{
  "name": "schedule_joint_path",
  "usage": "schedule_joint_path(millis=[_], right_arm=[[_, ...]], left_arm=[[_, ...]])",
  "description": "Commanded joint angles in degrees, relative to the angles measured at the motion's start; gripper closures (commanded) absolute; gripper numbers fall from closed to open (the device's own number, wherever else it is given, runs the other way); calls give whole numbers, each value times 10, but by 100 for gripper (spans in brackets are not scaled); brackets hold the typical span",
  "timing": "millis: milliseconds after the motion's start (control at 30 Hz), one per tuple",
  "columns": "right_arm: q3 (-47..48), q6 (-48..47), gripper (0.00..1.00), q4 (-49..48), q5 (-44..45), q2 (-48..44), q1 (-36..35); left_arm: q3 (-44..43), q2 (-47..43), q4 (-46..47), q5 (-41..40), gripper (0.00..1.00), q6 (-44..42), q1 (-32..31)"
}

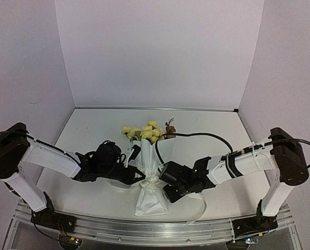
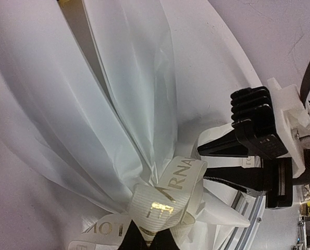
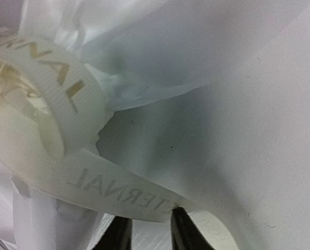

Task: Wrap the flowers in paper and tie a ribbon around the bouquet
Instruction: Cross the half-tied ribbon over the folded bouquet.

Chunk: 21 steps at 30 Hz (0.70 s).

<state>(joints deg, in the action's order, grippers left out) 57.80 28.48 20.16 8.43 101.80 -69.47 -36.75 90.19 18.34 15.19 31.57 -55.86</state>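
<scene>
From above, the bouquet [image 1: 149, 177] lies mid-surface [image 1: 92, 135] between both arms, with the flowers [image 1: 147, 133] pointing away. Left wrist: the left jaws are clenched on the ribbon [image 2: 170, 192] at its knot, and a hard pull could tear the paper [image 2: 118, 94]. Right wrist: the right jaws are released with the ribbon tail just beyond them, so the knot may slacken.

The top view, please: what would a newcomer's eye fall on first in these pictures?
First the bouquet, a white wrapped cone in the centre of the top view, with yellow flowers poking from its far end. Next the lettered cream ribbon looped around its pinched waist, with the left gripper shut on it at the loop and the right gripper open beside a loose length.
</scene>
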Motion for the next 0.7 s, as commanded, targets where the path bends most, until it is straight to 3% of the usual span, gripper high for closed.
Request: schedule_joint_path(millis=[0, 100, 467, 667], right_arm=[[15, 1, 84, -10, 35, -3, 0], [15, 3, 100, -13, 31, -9, 0], [23, 46, 100, 16, -41, -93, 0], [49, 106, 100, 34, -106, -87, 0]], left_arm=[[-24, -7, 0, -2, 100, -7, -1], [-24, -13, -3, -3, 100, -10, -1], [-12, -47, 3, -13, 100, -34, -1], [-17, -49, 3, -9, 100, -51, -1]])
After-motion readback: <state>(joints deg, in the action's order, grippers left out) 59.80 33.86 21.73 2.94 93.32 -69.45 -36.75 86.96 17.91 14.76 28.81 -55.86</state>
